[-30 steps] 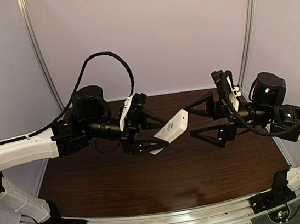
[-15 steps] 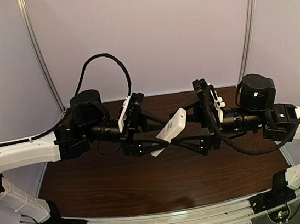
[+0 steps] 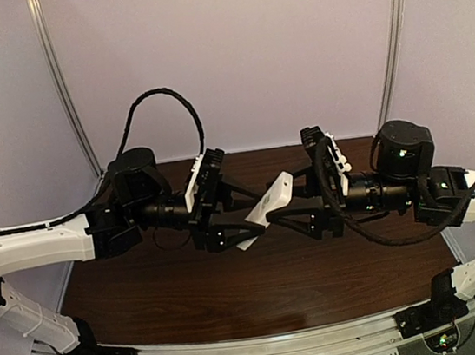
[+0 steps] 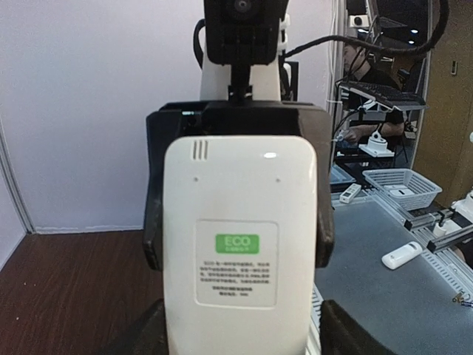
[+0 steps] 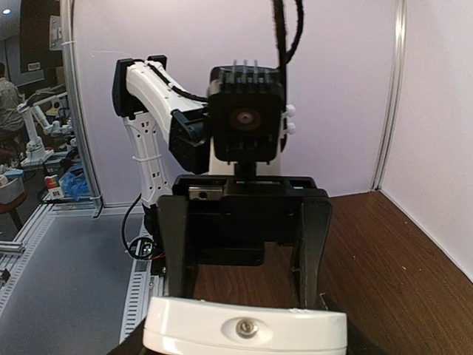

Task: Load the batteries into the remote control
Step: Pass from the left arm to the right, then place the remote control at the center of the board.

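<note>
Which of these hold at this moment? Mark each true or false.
1. The remote hangs above the table, between the left gripper and the right gripper. True.
2. Its buttons face the left wrist camera. False: its back, with a green label, does.
3. The right gripper's fingers flank the remote. True.
4. Batteries lie on the table. False: none shows in any view.

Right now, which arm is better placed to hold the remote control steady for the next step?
Left, probably: the left jaws hold the remote control by its lower half, while the right jaws pinch only its far end.
</note>
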